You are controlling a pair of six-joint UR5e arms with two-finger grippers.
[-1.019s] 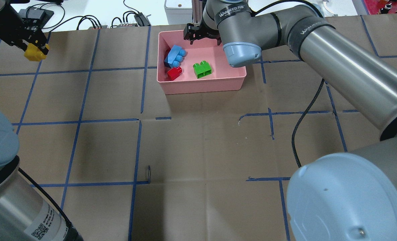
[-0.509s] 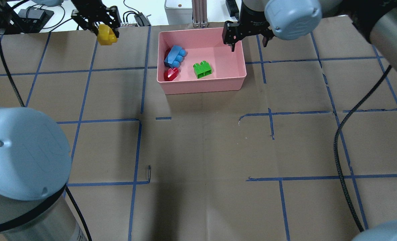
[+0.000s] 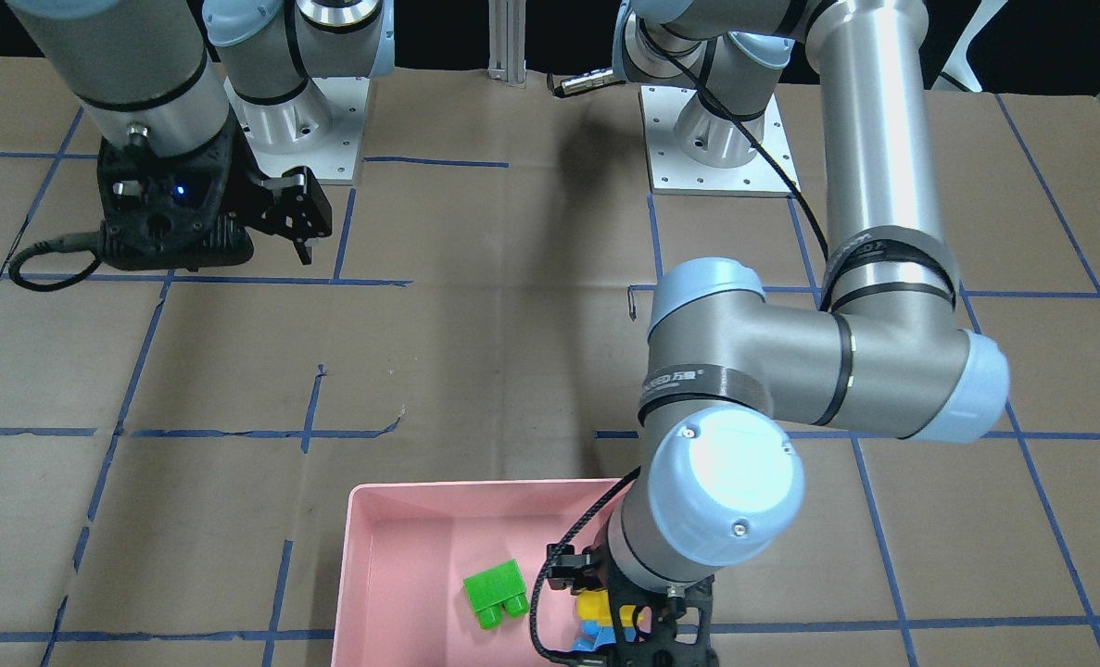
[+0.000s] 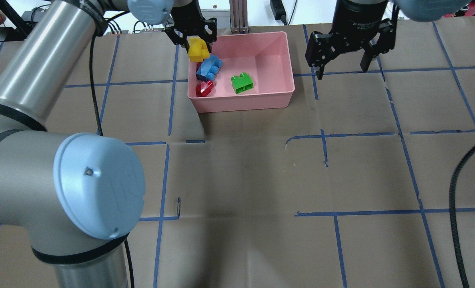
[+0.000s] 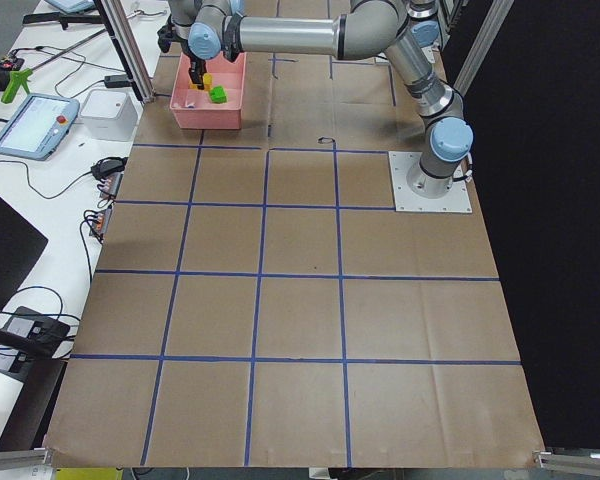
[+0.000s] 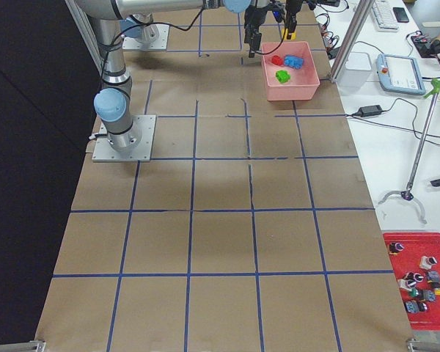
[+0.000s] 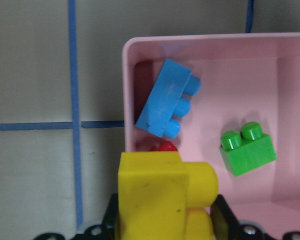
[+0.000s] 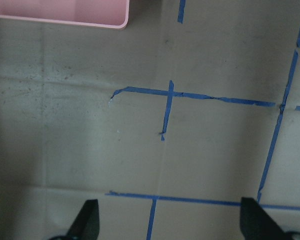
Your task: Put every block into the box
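— Brown paper crossed by blue tape lines is covering the desk [image 4: 241,180], yes? Where is the pink box [image 4: 241,102] sitting?

— It is sitting near the desk's far edge, the one opposite the arm bases, about midway along it. Three bricks are lying inside. The light blue brick [image 4: 208,68] is leaning tilted against the box's left end wall. The red brick [image 4: 203,88] is lying just beside it, in the left corner nearer the robot. The green brick [image 4: 241,83] is resting apart from both, nearer the middle of the floor.

— And the yellow brick [image 4: 197,49]?

— The left jaws are clamping it and holding it in the air over the box's left end, by the far-left corner, near the blue one.

— What are the right jaws doing?

— They are hanging spread wide with nothing between them, over bare paper just off the box's right end.

— And around all that?

— The left arm [image 4: 29,80] is reaching across the desk to the box, and the right arm [image 3: 132,65] is standing closer to its own base. Beyond the far edge a white box [image 5: 108,112] and a screen pendant [image 5: 35,125] are lying on a white bench, and a red tray [image 6: 418,271] of small parts is sitting further along.
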